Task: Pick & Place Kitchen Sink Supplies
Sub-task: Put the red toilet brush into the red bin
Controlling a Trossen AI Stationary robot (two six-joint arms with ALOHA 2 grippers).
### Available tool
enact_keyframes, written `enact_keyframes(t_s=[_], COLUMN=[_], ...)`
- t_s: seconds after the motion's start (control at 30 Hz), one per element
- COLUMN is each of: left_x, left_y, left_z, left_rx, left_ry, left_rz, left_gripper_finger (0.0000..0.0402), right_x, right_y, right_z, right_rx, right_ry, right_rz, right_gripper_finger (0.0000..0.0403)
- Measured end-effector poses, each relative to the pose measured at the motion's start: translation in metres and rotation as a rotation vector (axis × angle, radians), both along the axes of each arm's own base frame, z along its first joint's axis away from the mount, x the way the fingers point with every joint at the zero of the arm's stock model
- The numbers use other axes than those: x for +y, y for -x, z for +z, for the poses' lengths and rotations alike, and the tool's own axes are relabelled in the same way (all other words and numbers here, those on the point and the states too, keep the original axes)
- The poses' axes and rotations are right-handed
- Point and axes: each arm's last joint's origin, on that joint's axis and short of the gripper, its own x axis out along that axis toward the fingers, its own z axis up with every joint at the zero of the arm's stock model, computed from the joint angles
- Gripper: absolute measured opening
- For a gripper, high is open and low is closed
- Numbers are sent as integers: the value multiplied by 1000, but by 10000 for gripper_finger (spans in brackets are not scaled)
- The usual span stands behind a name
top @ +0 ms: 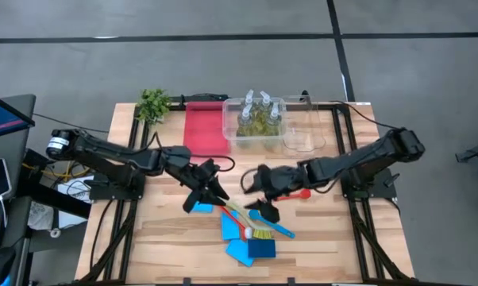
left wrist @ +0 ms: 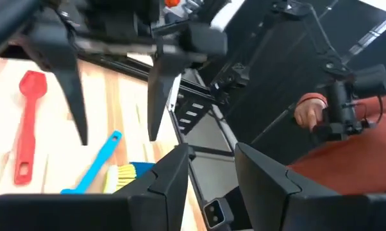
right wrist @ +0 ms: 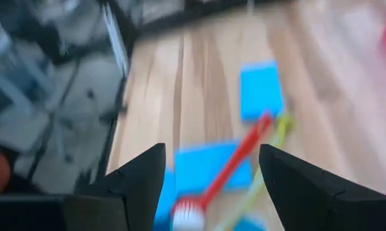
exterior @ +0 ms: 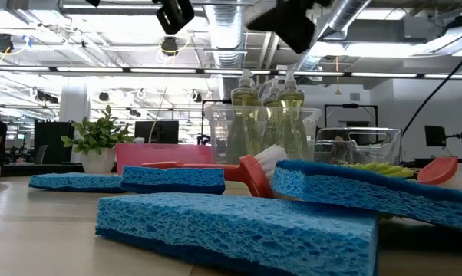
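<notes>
Several blue sponges (top: 233, 227) lie flat on the wooden table near its front middle, one (top: 199, 208) off to the left. A red brush (top: 237, 219), a yellow brush (top: 259, 233) and a blue brush (top: 277, 228) lie across them. A red spoon (top: 302, 192) lies to the right. Several clear bottles (top: 259, 117) of yellow-green liquid stand in a clear bin. My left gripper (top: 215, 193) hangs open above the left sponge. My right gripper (top: 264, 208) hangs open above the brushes; between its fingers the right wrist view shows the red brush (right wrist: 234, 157) below, untouched.
At the far edge stand a small green plant (top: 152, 103), a red tray (top: 204, 127), the bin with bottles (top: 233, 137) and a second clear bin (top: 304, 137). A person's hand (left wrist: 308, 109) and red sleeve show beyond the table in the left wrist view.
</notes>
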Motion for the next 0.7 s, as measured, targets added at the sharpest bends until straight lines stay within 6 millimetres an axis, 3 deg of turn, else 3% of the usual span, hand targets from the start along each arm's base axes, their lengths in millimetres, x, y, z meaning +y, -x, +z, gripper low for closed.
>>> enact_keyframes(t_s=[0.27, 0.47, 0.7], left_x=[-26, -41, -60], left_y=[4, 11, 20], left_z=[2, 5, 8], left_rx=[-10, -38, -62], left_ry=[13, 45, 90], left_rz=[224, 523, 585], left_gripper_finger=[129, 129, 129], right_x=[20, 14, 8], right_y=[29, 48, 62], right_z=[-28, -43, -65], right_rx=[355, 563, 664], right_ry=[83, 273, 449], right_rz=[59, -29, -2], right_gripper_finger=[245, 245, 245])
